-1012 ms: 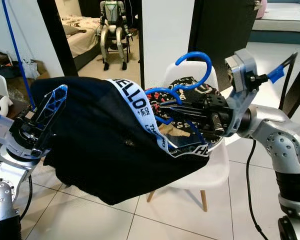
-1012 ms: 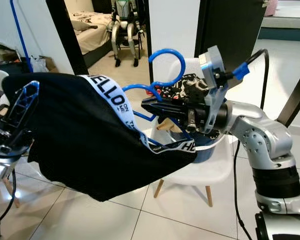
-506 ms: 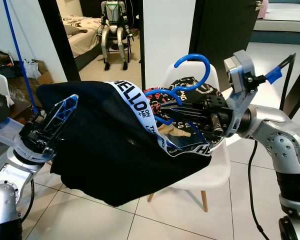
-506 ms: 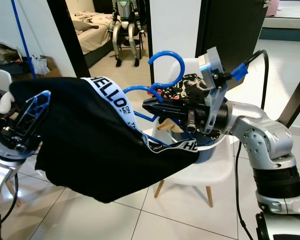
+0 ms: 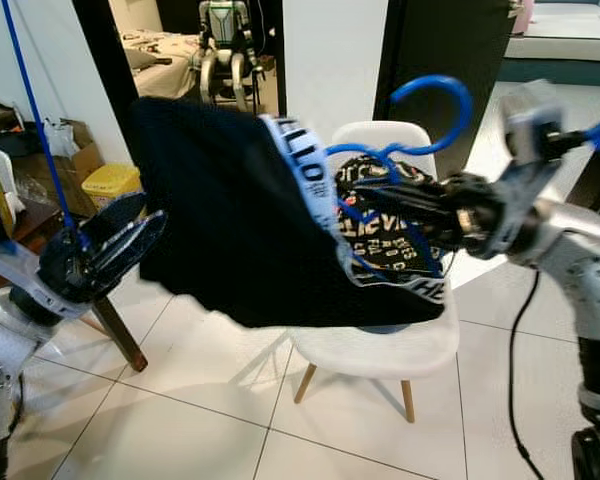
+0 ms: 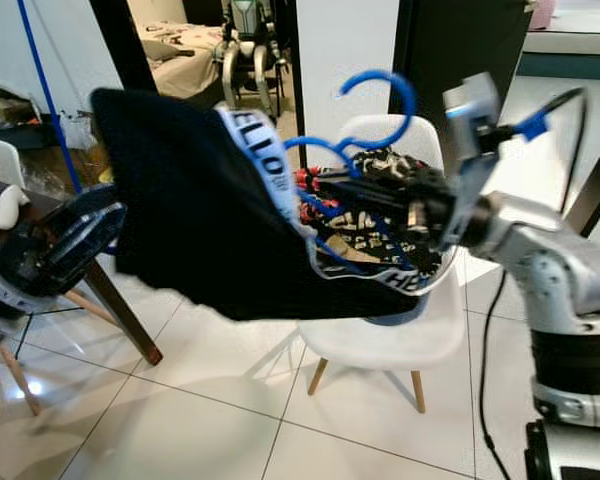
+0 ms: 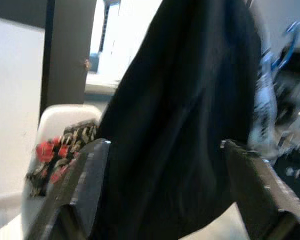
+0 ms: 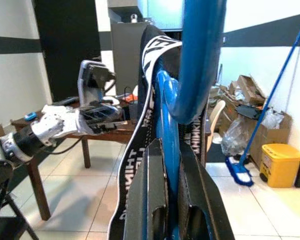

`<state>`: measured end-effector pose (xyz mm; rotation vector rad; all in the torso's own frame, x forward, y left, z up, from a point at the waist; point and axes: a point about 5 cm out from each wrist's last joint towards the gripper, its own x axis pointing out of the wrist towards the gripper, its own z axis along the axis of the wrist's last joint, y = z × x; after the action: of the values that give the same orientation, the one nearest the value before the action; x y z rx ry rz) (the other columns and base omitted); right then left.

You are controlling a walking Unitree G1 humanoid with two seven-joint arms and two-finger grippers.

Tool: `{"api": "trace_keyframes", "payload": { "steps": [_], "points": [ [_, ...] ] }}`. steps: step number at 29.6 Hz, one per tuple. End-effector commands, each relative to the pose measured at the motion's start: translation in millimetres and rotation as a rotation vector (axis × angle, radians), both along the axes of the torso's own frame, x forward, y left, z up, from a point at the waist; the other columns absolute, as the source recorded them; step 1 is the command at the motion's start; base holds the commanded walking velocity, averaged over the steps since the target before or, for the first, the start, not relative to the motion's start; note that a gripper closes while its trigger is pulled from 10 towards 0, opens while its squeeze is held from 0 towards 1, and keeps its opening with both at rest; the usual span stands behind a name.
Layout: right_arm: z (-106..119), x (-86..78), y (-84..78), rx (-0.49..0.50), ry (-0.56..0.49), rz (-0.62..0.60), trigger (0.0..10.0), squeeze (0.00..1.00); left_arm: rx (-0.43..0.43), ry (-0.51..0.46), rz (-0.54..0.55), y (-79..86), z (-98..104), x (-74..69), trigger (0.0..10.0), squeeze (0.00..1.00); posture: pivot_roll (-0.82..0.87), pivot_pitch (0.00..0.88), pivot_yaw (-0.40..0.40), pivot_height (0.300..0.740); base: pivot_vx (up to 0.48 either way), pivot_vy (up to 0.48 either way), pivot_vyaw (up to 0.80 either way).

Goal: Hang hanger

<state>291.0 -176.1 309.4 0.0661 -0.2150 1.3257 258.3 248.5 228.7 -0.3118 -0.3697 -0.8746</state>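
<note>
A blue plastic hanger carries a black garment with a white lettered band. My right gripper is shut on the hanger's neck below the hook, holding it over the white chair. The right wrist view has both fingers clamped around the blue hanger. The garment hangs off to the left, blurred. My left gripper is open at the lower left, below the garment's edge and apart from it. In the left wrist view its fingers are spread with the black garment beyond them.
A patterned black, white and red cloth lies on the chair seat. A dark table stands at the left. A yellow bin and a blue mop handle are behind it. Another robot sits in the far room.
My left gripper has moved down. My right gripper has raised the hanger and carried it right, and the garment has swung.
</note>
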Motion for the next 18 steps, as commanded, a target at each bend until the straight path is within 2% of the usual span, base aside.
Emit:
{"api": "trace_keyframes", "payload": {
  "steps": [1, 13, 18],
  "points": [
    [3.8, -4.0, -1.8, 0.007, -0.020, 0.024, 0.0, 0.00, 0.031, 0.009, 0.012, 3.8, -1.7, 0.1, 0.0, 0.00, -0.05, 0.000, 0.027, 0.740, 0.000, 0.000, 0.00],
    [0.7, -11.6, -1.1, -0.012, -0.014, 0.070, 0.0, 0.00, 0.015, -0.012, 0.075, 4.0, -0.3, 12.0, 0.0, 0.00, -0.05, 0.000, 0.030, 0.740, 0.000, 0.000, 0.00],
    [-1.6, -13.2, 0.6, -0.020, -0.009, 0.081, 0.0, 0.00, 0.001, -0.041, 0.014, 0.0, 2.3, 10.8, 0.0, 0.00, -0.05, 0.000, 0.032, 0.740, 0.000, 0.000, 0.00]
  ]
}}
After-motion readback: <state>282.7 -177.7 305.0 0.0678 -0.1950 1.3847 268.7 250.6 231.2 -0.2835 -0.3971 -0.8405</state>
